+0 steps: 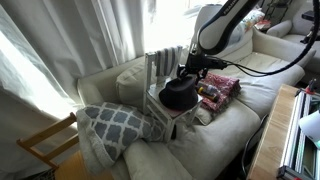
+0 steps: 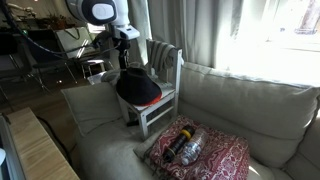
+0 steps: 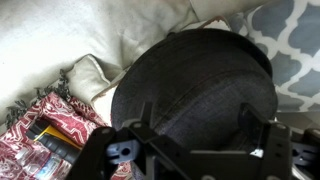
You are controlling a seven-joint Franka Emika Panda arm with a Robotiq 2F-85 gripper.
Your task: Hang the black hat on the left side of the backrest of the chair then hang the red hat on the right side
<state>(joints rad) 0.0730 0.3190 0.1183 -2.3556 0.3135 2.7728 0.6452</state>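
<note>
The black hat (image 1: pixel 177 96) lies on the seat of the small white chair (image 1: pixel 152 70), which stands on the sofa; it shows in both exterior views (image 2: pixel 136 87). A red rim under it looks like the red hat (image 2: pixel 151 103), mostly hidden. A grey striped cloth hangs over the backrest (image 2: pixel 164 55). My gripper (image 1: pixel 186 74) hangs just above the black hat's crown (image 3: pixel 200 70). In the wrist view its fingers (image 3: pixel 195 118) are spread wide on either side of the crown and are not closed on it.
A red patterned cloth (image 2: pixel 205 152) with a dark bottle-like object lies on the sofa beside the chair (image 1: pixel 218 88). A grey patterned pillow (image 1: pixel 115 125) lies on the other side. A natural wood chair (image 1: pixel 45 145) stands by the sofa end. Curtains hang behind.
</note>
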